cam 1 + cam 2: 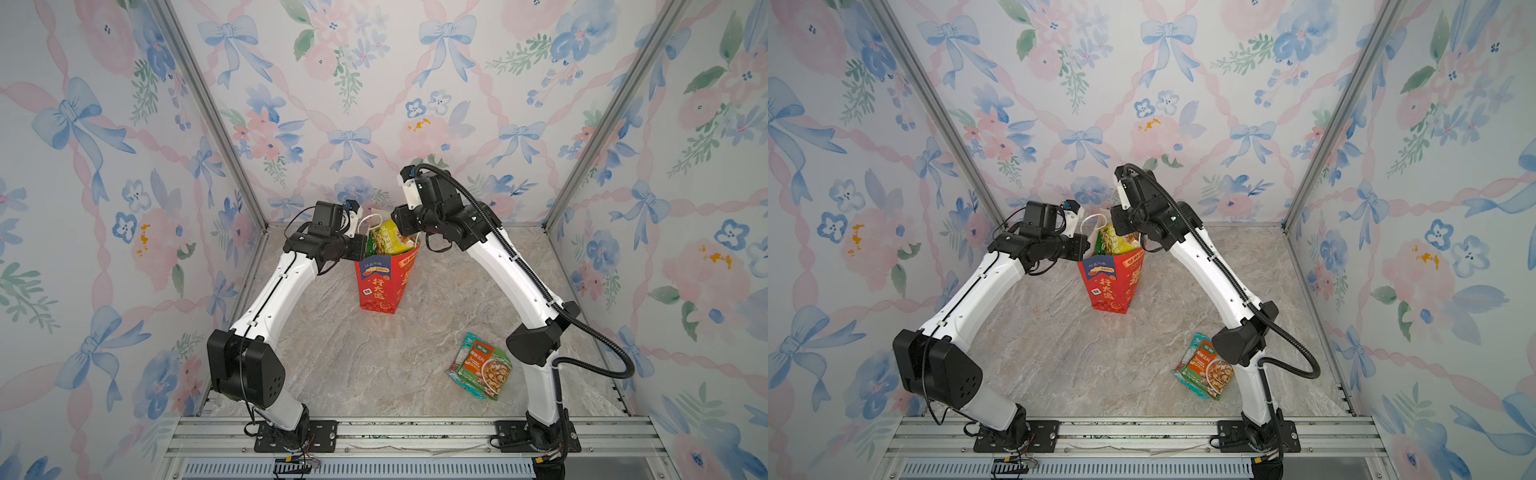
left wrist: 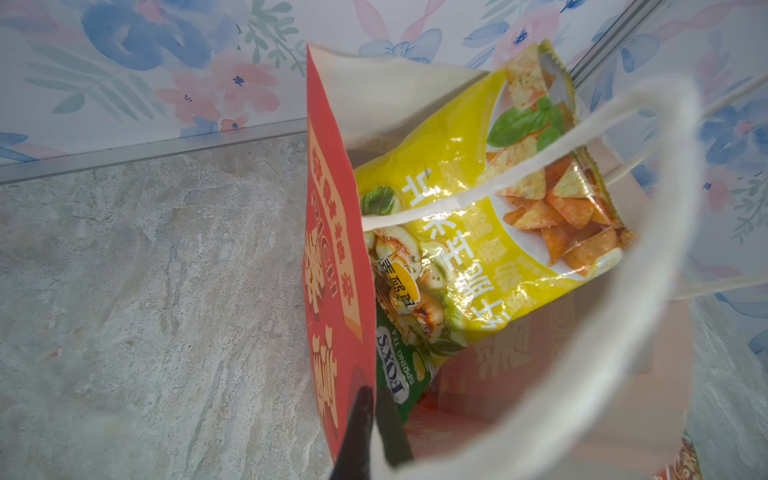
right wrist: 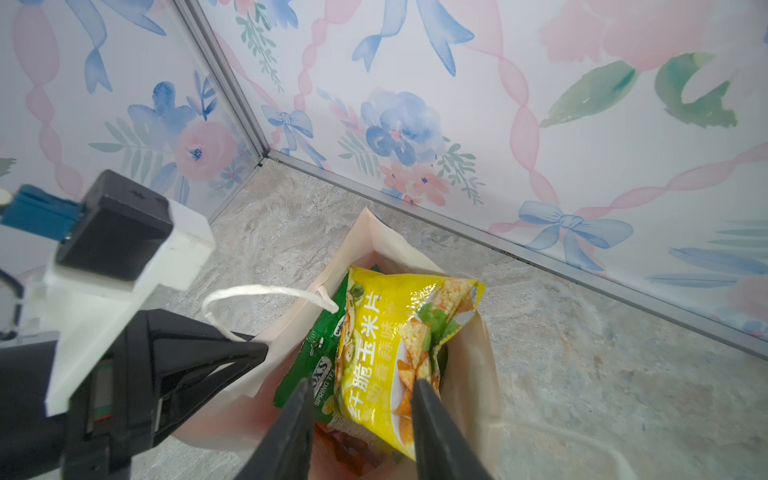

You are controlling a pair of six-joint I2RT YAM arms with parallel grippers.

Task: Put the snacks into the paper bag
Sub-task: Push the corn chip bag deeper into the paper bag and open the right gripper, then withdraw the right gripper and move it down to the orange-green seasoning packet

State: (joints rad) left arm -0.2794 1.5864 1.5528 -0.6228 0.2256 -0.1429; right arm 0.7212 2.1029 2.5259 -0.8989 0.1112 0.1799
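Observation:
The red paper bag (image 1: 382, 286) stands upright at the back middle of the table, its mouth open. A yellow snack packet (image 3: 386, 332) leans in the mouth, half sticking out, beside a green FOX'S packet (image 3: 316, 357); both top views show the yellow one (image 1: 1113, 241). My left gripper (image 2: 374, 395) is shut on the bag's near wall (image 2: 332, 266), with one finger outside and one inside. My right gripper (image 3: 362, 384) hangs over the mouth, jaws apart on either side of the yellow packet's lower end. A green-and-orange packet (image 1: 480, 365) lies flat on a teal one at the front right.
A white cord handle (image 2: 623, 291) loops across the bag's mouth, and another (image 3: 257, 291) hangs outside on the bag's right side. Floral walls close in the marble table (image 1: 374, 365) on three sides. A metal rail (image 1: 415, 432) with both arm bases runs along the front.

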